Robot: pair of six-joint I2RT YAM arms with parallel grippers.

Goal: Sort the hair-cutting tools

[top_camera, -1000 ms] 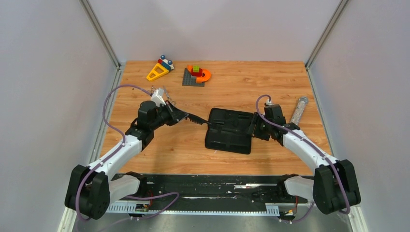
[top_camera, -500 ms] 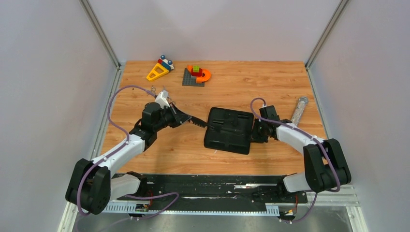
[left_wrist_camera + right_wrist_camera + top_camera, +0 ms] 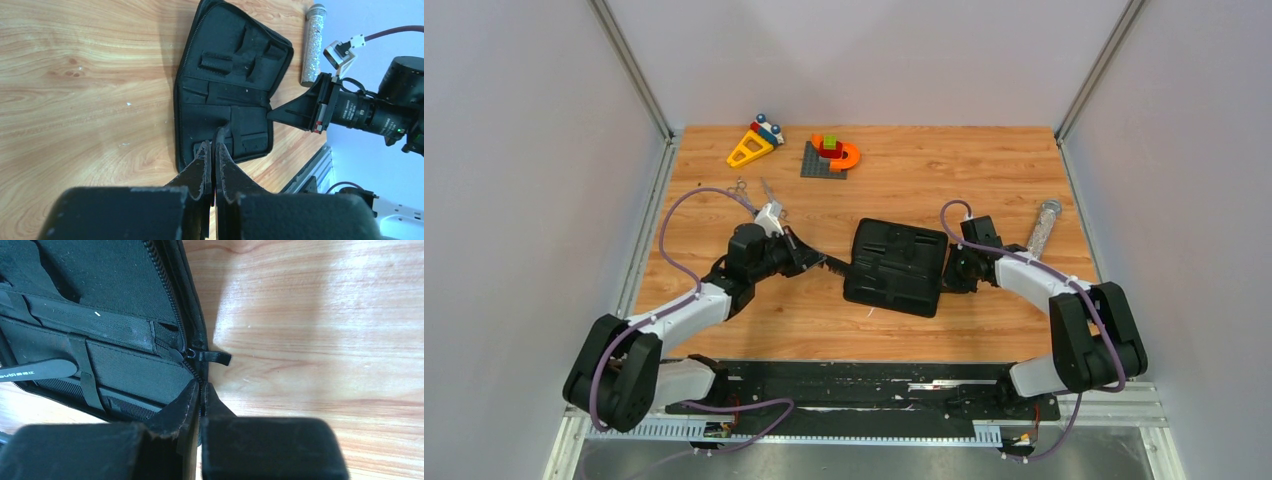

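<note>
Left claw [image 3: 810, 258] clenched on comb [image 3: 834, 264], whose long axis points 3 o'clock into the case [image 3: 894, 265], tip crossing its 9 o'clock edge. Right claw [image 3: 948, 272] pinches the case's 3 o'clock rim.

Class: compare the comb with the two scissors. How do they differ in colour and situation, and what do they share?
Colour: the comb is black; the scissors are silver metal.
Situation: the comb is pinched in the left gripper, its far end at the open case; the scissors lie loose on the table beyond that arm, untouched.
Shared: both are slim tools.
</note>
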